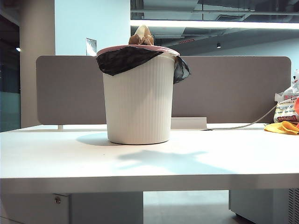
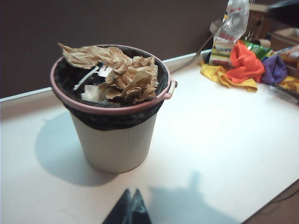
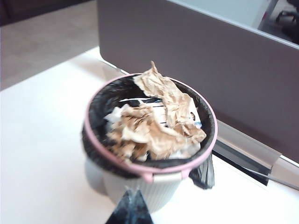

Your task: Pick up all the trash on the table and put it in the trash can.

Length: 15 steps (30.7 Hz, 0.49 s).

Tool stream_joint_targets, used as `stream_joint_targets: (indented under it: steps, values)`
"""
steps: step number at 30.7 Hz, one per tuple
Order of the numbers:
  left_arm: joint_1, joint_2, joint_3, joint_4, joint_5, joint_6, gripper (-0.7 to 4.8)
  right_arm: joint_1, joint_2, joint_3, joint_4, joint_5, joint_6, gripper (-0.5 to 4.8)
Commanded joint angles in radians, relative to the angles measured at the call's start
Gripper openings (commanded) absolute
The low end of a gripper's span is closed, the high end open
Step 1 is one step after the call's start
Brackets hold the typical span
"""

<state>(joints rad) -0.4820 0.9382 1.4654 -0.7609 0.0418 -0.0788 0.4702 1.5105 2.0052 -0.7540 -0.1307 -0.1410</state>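
The white ribbed trash can (image 1: 138, 100) with a pink rim and black liner stands in the middle of the white table (image 1: 149, 161). Crumpled tan-brown paper trash (image 2: 124, 74) fills its mouth, and a tip of the trash (image 1: 141, 36) pokes above the rim. From the other side the same trash (image 3: 156, 123) lies piled inside the trash can (image 3: 149, 186). My left gripper (image 2: 132, 192) is shut and empty, above the table in front of the trash can (image 2: 117, 140). My right gripper (image 3: 132, 191) is shut and empty, just short of the can's wall. Neither gripper shows in the exterior view.
A grey divider panel (image 1: 233, 88) runs behind the can. At the table's right end lie a printed white bag (image 1: 286, 105) and a yellow cloth (image 1: 282, 127); the left wrist view shows orange and purple cloths (image 2: 247, 65) there too. A cable (image 1: 252, 123) trails along the divider.
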Motion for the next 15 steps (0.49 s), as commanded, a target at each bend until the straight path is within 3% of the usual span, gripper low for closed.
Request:
stream_joint_targets:
  steps: [1,11,15]
  values:
    - [-0.001,-0.113,-0.095,0.000,0.003,0.001,-0.06,0.001,-0.162,-0.137,0.046,0.024,0.010,-0.06]
    - [-0.001,-0.412,-0.399,0.008,0.005,-0.008,-0.06,0.002,-0.602,-0.601,0.085,0.022,0.027,-0.06]
    - [-0.001,-0.515,-0.529,0.068,0.049,-0.012,-0.06,0.002,-0.797,-0.851,0.181,0.026,0.145,-0.06]
